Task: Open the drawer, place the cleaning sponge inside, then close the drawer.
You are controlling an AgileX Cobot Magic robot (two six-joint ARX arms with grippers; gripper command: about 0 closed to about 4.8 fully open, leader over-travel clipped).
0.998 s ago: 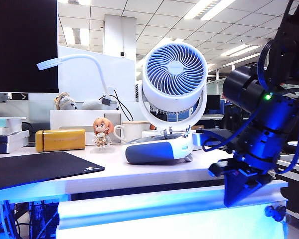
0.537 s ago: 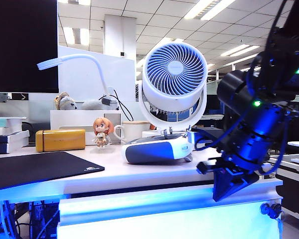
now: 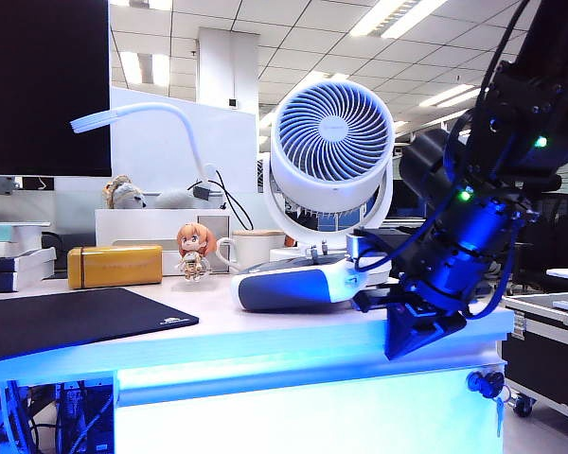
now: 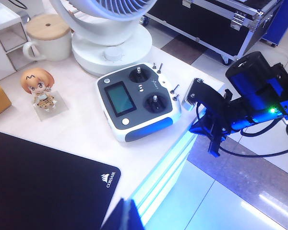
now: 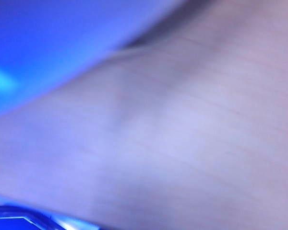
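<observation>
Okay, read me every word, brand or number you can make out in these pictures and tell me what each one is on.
"CORSAIR", with a small sail logo: on the corner of the black mouse pad, left wrist view.
Small white print on the same pad in the exterior view: too small to read.
Markings on the white-and-navy remote controller: too small to read.
Yellow box: no readable text.
Right wrist view: blurred, no text.
</observation>
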